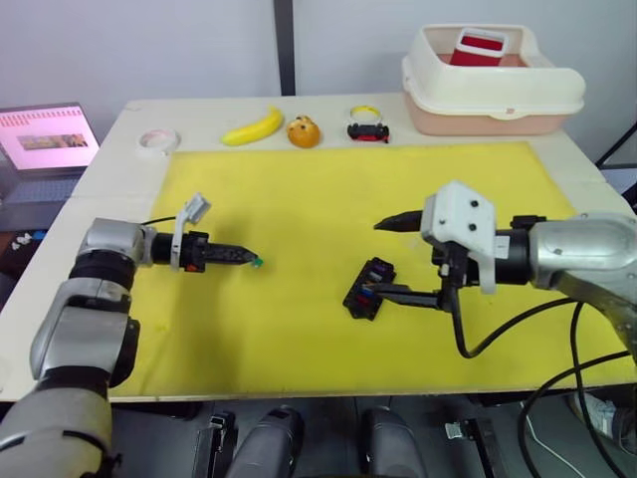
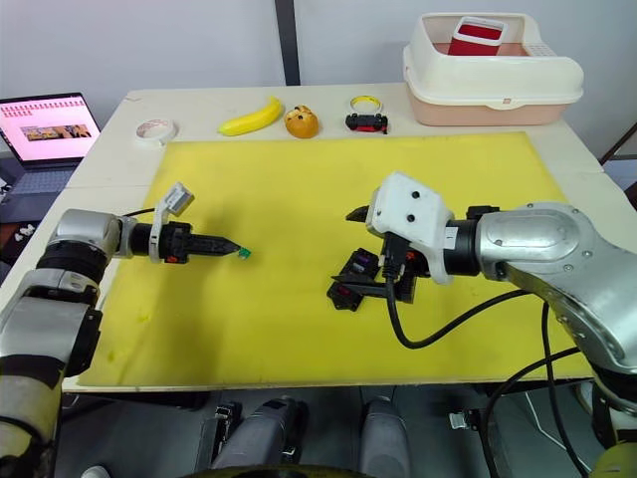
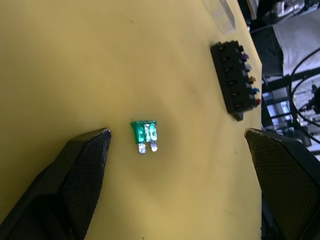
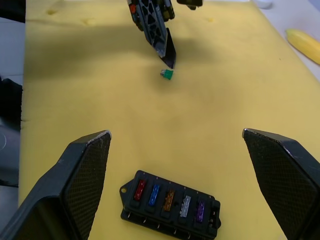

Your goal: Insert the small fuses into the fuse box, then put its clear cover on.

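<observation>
Left hand (image 3: 175, 150) fingers spread wide, low over the yellow mat (image 1: 299, 199), holding nothing. Green fuse (image 3: 144, 134) lies flat on the mat between its fingertips, touching neither, prongs toward the hand. Right hand (image 4: 175, 150) also spread wide and empty, hovering over the fuse box (image 4: 170, 202), one finger (image 1: 408, 296) just beside it. Fuse box sits on the mat, right of centre, well apart from the green fuse. One row filled: red, blue, orange, grey, purple. Clear cover: can't make it out for sure.
</observation>
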Tool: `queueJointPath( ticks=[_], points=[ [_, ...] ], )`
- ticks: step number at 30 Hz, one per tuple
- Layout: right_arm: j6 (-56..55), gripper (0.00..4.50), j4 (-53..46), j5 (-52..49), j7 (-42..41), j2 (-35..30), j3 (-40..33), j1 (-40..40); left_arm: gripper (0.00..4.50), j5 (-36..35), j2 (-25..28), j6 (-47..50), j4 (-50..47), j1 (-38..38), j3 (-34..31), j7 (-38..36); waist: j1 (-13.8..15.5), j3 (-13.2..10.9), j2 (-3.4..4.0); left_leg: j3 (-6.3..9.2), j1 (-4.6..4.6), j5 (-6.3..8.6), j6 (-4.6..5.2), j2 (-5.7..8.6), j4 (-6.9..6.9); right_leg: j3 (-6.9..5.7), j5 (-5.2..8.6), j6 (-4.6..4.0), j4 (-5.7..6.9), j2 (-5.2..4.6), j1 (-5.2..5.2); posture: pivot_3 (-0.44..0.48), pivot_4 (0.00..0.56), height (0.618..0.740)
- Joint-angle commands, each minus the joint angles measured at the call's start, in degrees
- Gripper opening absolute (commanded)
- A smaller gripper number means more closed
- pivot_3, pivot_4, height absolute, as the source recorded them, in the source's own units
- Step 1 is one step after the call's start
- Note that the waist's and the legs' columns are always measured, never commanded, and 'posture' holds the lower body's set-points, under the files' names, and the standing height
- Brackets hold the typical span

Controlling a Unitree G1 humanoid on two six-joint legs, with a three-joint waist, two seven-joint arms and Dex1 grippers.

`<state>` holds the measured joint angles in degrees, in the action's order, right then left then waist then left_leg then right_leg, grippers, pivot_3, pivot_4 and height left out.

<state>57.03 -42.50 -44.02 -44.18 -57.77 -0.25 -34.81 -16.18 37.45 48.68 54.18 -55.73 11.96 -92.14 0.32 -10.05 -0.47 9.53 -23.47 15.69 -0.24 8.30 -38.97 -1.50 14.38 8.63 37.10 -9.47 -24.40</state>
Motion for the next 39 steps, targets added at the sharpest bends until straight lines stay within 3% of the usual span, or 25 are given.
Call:
queueJointPath(
  ticks=[1,7,13,16,19,39],
  points=[
    [-0.49,4.46,-0.59,0.35,0.42,0.03,-0.48,-1.47,4.5,-2.37,0.1,1.98,-2.6,2.49,3.81,-0.36,-0.03,0.0,0.01,0.0,0.0,0.0,0.0,0.0,0.0,0.01,0.0,0.0,-0.01,0.0,0.0,0.0,0.15,0.74],
    [-0.62,4.46,-0.55,0.77,0.68,-0.01,-0.28,-1.26,4.5,-4.38,1.19,2.83,-4.33,3.37,6.02,-0.36,-0.08,0.01,0.01,0.0,0.0,0.01,0.01,0.0,0.0,0.02,0.0,0.0,-0.01,0.0,0.0,0.0,0.15,0.74],
    [-0.77,4.46,-0.65,1.33,1.02,0.12,-0.06,-0.89,4.5,-2.93,-0.15,2.16,-0.68,2.18,4.22,-0.36,-0.03,0.01,0.02,0.0,0.0,0.01,0.01,0.01,0.0,0.01,0.0,0.0,-0.01,0.0,-0.01,0.0,0.15,0.74],
    [-0.87,4.5,-0.61,1.75,1.16,0.25,0.13,-0.77,3.69,-1.69,-1.16,1.85,1.89,1.18,2.38,0.17,-0.02,0.02,0.02,-0.01,0.0,0.01,0.01,0.01,0.0,0.01,0.0,0.0,-0.01,0.0,-0.01,0.0,0.15,0.74],
    [-0.82,4.5,-0.64,1.77,1.25,0.23,0.21,-0.78,2.25,-0.3,-1.88,1.01,3.36,0.91,1.31,0.57,-0.08,0.02,0.02,-0.02,0.0,0.01,0.02,0.01,0.0,0.01,0.0,0.0,-0.01,0.0,-0.01,0.0,0.15,0.74],
    [-1.07,4.5,-0.96,2.83,1.12,0.51,1.14,-0.34,2.25,2.18,-3.58,0.56,9.75,0.54,-7.94,7.55,0.02,0.04,0.02,0.0,0.05,-0.04,-0.06,0.0,-0.03,0.01,0.0,0.0,0.11,0.01,0.01,0.0,0.15,0.74]
  ],
)
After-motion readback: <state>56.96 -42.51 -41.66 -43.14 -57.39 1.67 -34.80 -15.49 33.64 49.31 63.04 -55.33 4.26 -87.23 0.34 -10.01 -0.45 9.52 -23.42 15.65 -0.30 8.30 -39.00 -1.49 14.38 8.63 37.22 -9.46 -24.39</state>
